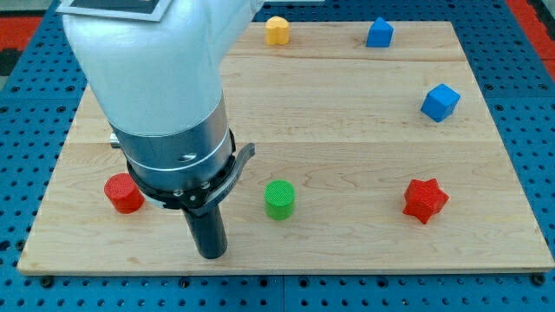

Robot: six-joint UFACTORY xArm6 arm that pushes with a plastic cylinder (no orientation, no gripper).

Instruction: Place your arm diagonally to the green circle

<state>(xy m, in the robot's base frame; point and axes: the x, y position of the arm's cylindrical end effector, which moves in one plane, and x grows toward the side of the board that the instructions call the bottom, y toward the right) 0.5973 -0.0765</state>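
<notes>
— Where do we stand with our tool?

— We carry no jaws at all, so nothing opens, closes or grips: our tool is a straight dark rod, and my tip (212, 254) rests on the wooden tabletop (347, 113) in the lower left part of the frame.

— And the green circle?

— The green cylinder (279, 198) sits low in the middle of the frame. My tip lies below it and to its left, near but apart from it.

— What else do we see around us?

— A red cylinder (124, 193) at the left, partly tucked beside our arm's body. A red star-shaped block (425, 200) at the lower right. A blue cube (440, 102) at the right edge, a second blue block (379, 33) at the upper right, and a yellow block (277, 30) at the top centre.
</notes>
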